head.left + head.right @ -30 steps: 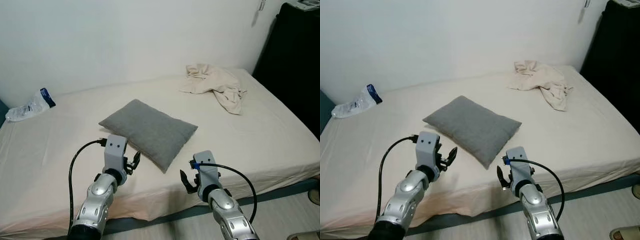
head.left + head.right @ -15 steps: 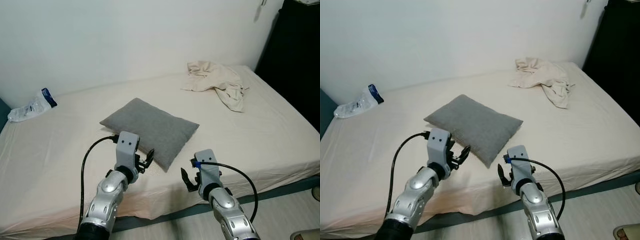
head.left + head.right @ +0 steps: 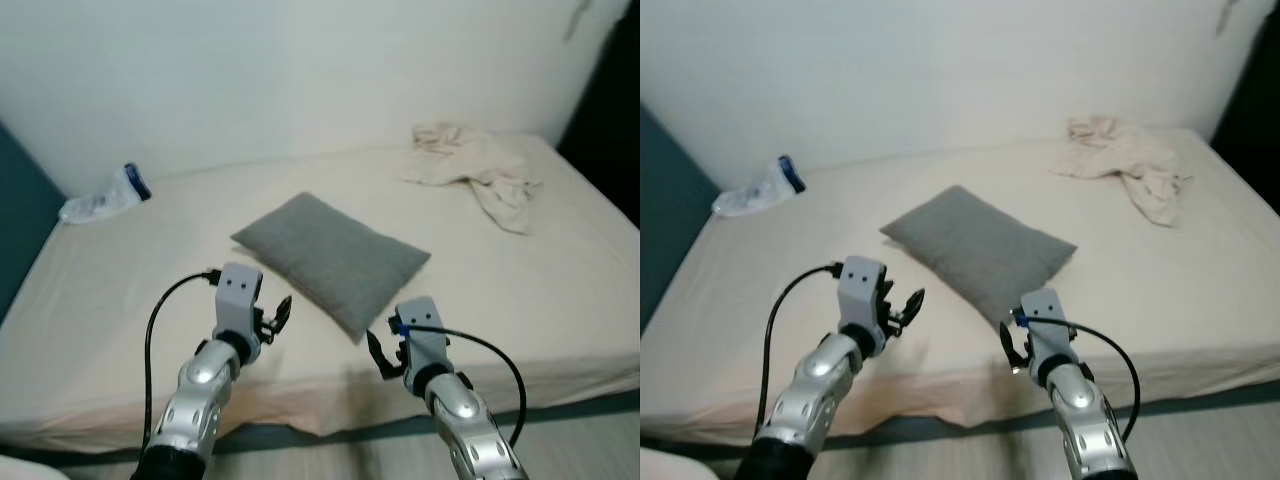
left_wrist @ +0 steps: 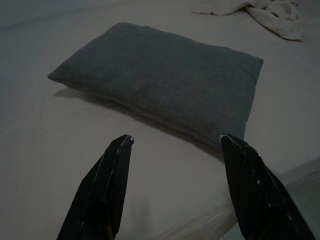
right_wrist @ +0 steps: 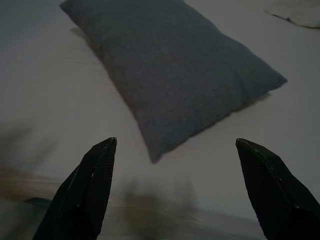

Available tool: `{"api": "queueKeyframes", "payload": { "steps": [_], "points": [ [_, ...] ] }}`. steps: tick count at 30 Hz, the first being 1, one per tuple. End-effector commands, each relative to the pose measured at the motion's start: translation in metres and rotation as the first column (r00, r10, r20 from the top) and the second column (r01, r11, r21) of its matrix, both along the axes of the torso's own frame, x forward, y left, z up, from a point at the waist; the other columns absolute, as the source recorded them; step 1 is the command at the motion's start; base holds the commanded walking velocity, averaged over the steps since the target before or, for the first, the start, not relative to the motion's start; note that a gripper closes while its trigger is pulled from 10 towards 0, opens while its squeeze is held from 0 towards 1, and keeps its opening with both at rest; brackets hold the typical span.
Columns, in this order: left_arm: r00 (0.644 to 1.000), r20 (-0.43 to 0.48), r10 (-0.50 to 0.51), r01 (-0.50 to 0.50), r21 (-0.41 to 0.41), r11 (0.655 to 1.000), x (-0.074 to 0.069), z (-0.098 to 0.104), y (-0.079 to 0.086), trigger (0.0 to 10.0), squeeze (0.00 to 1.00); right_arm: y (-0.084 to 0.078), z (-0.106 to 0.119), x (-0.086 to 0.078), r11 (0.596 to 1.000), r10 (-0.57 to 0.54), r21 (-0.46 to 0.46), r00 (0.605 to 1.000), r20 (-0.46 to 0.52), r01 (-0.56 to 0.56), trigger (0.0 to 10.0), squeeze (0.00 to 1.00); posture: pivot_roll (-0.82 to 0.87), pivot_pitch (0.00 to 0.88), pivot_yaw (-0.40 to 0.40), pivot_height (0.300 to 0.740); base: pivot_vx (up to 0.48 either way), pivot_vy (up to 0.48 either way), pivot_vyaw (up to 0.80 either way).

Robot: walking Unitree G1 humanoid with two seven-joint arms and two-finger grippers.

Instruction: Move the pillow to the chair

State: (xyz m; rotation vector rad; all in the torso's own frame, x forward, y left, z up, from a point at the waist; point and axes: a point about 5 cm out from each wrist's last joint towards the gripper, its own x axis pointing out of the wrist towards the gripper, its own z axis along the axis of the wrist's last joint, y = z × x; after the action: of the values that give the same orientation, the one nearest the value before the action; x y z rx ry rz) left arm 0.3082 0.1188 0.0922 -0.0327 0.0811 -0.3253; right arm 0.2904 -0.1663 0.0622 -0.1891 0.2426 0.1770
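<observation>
1. A grey pillow is lying flat on the bed, near the middle of its cream sheet.
2. It is sitting askew, one corner pointing toward the wall and another toward the bed's front edge.
3. Its fabric is looking plain and soft, plump in the middle, casting a thin shadow along its underside.

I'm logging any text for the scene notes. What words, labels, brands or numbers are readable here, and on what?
None can be read.
Plastic package on the bed by the wall: clear with a dark blue end, any print too small and blurred.
Grey pillow: no label visible.
Crumpled beige cloth: no markings visible.
</observation>
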Motion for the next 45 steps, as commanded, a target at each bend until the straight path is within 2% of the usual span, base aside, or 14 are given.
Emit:
{"api": "queueKeyframes", "payload": {
  "steps": [1, 7, 16, 22, 27, 30, 33, 37, 42, 45],
  "points": [
    [0.999, -0.048, 0.020, -0.020, 0.005, 1.000, -0.004, -0.010, 0.008, 10.0, 0.00, -0.001, -0.003, -0.002, 1.000, -0.009, 0.017, 1.000, -0.013, 0.009, 10.0, 0.00, -0.08, 0.138, 0.118, 0.740, 0.000, 0.000, 0.00],
    [0.999, -0.047, 0.020, -0.020, 0.002, 1.000, -0.004, -0.010, 0.008, 10.0, 0.00, -0.005, 0.004, 0.001, 0.999, -0.017, 0.041, 1.000, 0.021, 0.016, 10.0, 0.00, -0.08, 0.140, 0.117, 0.740, 0.000, 0.000, 0.00],
    [0.998, -0.054, 0.043, -0.043, -0.001, 0.999, -0.003, -0.010, 0.010, 10.0, 0.00, -0.003, 0.009, 0.000, 0.996, -0.008, 0.089, 0.999, 0.042, 0.004, 10.0, 0.00, -0.08, 0.149, 0.119, 0.740, 0.362, 0.000, 0.00],
    [0.997, -0.053, 0.051, -0.051, 0.000, 0.999, -0.004, -0.009, 0.012, 10.0, 0.00, 0.004, 0.007, -0.002, 0.995, 0.043, 0.090, 0.998, 0.041, -0.046, 10.0, 0.00, -0.07, 0.150, 0.117, 0.740, 0.369, 0.000, 0.00],
    [0.998, -0.046, 0.051, -0.053, -0.037, 0.998, -0.006, -0.008, 0.009, 10.0, 0.00, 0.006, 0.005, -0.005, 0.995, 0.080, 0.058, 0.996, 0.037, -0.082, 10.0, 0.00, -0.07, 0.144, 0.112, 0.740, 0.166, 0.000, 0.78],
    [0.997, -0.049, 0.055, -0.056, -0.026, 0.998, -0.006, -0.009, 0.008, 10.0, 0.00, 0.005, 0.006, -0.005, 0.994, 0.065, 0.083, 0.997, 0.044, -0.069, 10.0, 0.00, -0.07, 0.139, 0.112, 0.740, 0.000, 0.000, 0.51],
    [0.997, -0.048, 0.055, -0.056, -0.027, 0.998, -0.006, -0.008, 0.008, 10.0, 0.00, 0.002, 0.003, -0.003, 0.998, 0.051, 0.039, 0.999, 0.016, -0.052, 10.0, 0.00, -0.07, 0.137, 0.113, 0.740, 0.000, 0.000, 0.00],
    [0.998, -0.047, 0.052, -0.054, -0.025, 0.998, -0.006, -0.008, 0.008, 10.0, 0.00, 0.000, 0.002, -0.003, 0.998, 0.046, 0.033, 0.999, 0.012, -0.047, 10.0, 0.00, -0.07, 0.136, 0.114, 0.740, 0.000, 0.000, 0.00],
    [0.998, -0.047, 0.050, -0.051, -0.024, 0.998, -0.005, -0.008, 0.007, 10.0, 0.00, -0.011, 0.000, -0.002, 0.998, -0.050, 0.044, 0.999, -0.007, 0.051, 10.0, 0.00, -0.08, 0.134, 0.114, 0.740, 0.000, 0.000, 0.00],
    [0.998, -0.046, 0.050, -0.051, -0.024, 0.998, -0.005, -0.008, 0.006, 10.0, 0.00, -0.013, 0.000, -0.002, 0.997, -0.067, 0.049, 0.998, -0.010, 0.067, 10.0, 0.00, -0.08, 0.135, 0.116, 0.740, 0.000, 0.000, 0.00]
  ]
}}
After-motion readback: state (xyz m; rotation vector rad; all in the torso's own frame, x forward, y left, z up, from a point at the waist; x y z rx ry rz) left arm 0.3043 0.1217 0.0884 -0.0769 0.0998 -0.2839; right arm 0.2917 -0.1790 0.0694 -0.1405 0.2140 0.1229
